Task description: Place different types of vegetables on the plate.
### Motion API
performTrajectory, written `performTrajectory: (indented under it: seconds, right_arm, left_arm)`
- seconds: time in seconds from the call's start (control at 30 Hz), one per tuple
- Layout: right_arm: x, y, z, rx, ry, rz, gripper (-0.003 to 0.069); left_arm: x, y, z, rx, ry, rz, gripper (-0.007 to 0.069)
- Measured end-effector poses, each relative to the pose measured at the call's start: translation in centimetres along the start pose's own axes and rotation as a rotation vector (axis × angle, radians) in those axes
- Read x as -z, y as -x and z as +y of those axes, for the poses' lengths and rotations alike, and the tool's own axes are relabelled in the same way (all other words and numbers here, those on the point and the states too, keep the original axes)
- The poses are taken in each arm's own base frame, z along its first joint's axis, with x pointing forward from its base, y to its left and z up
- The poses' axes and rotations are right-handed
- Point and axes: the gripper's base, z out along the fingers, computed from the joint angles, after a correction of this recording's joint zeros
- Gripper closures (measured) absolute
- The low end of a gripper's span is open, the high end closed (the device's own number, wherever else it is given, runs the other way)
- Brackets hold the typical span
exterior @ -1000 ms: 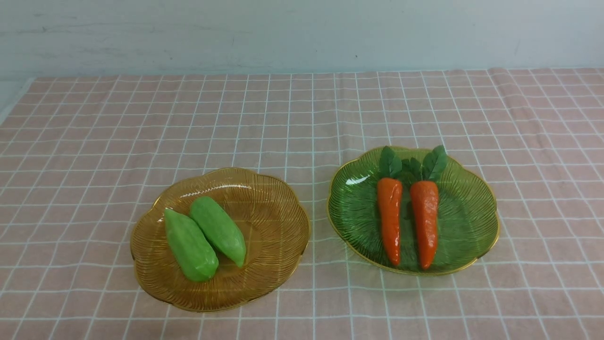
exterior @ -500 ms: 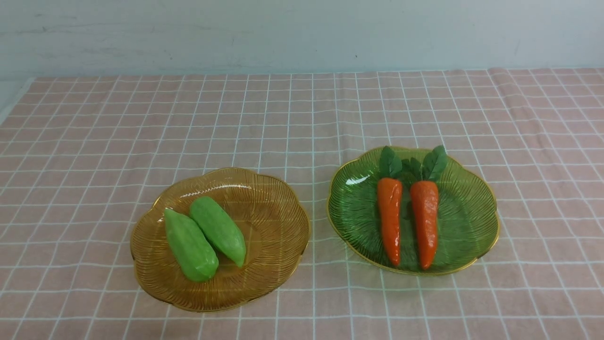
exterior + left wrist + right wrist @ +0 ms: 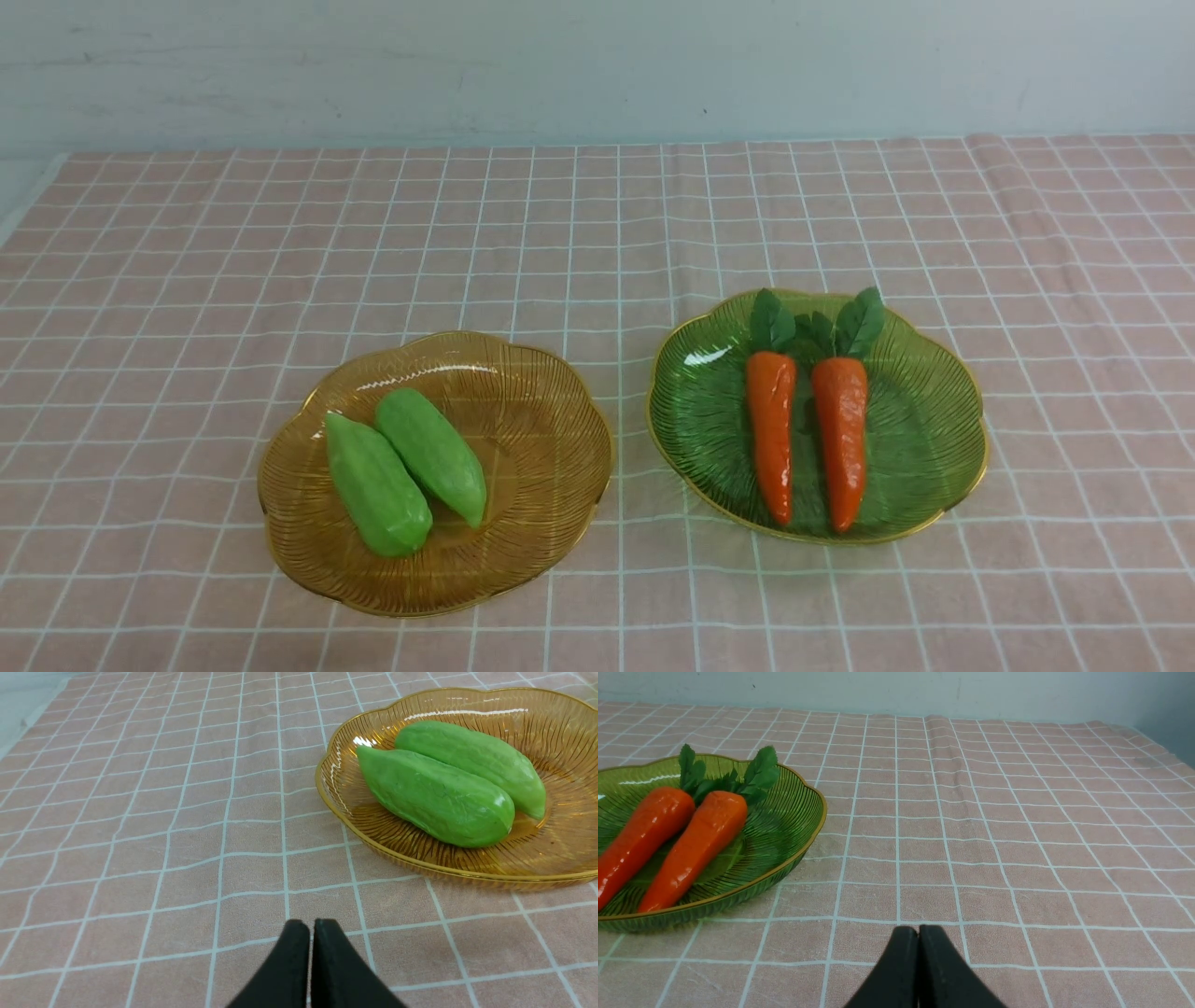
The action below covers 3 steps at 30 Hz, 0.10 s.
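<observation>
Two light-green gourds (image 3: 376,485) (image 3: 432,455) lie side by side in an amber glass plate (image 3: 541,448) at the front left; the left wrist view shows those gourds (image 3: 434,798) (image 3: 472,760) and the amber plate (image 3: 551,732) too. Two orange carrots (image 3: 771,431) (image 3: 840,437) with green leaves rest in a green glass plate (image 3: 924,439) on the right, and the right wrist view shows the carrots (image 3: 640,835) (image 3: 696,844) in the green plate (image 3: 784,816). My left gripper (image 3: 311,926) is shut and empty, low over the cloth short of the amber plate. My right gripper (image 3: 919,931) is likewise shut and empty, beside the green plate. Neither arm shows in the front view.
A pink cloth with a white grid (image 3: 597,233) covers the table up to a pale wall (image 3: 597,65) at the back. The cloth's left edge (image 3: 28,201) shows at the far left. A crease in the cloth (image 3: 938,756) runs away behind the right gripper.
</observation>
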Motion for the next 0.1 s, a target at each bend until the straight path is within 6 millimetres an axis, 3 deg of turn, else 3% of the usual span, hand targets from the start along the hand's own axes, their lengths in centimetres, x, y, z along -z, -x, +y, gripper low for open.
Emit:
performTrajectory:
  seconds: [0.1]
  right_arm:
    - [0.0, 0.0, 0.0, -0.002, 0.0, 0.0, 0.0666]
  left_arm:
    - [0.0, 0.0, 0.0, 0.0, 0.0, 0.0, 0.0628]
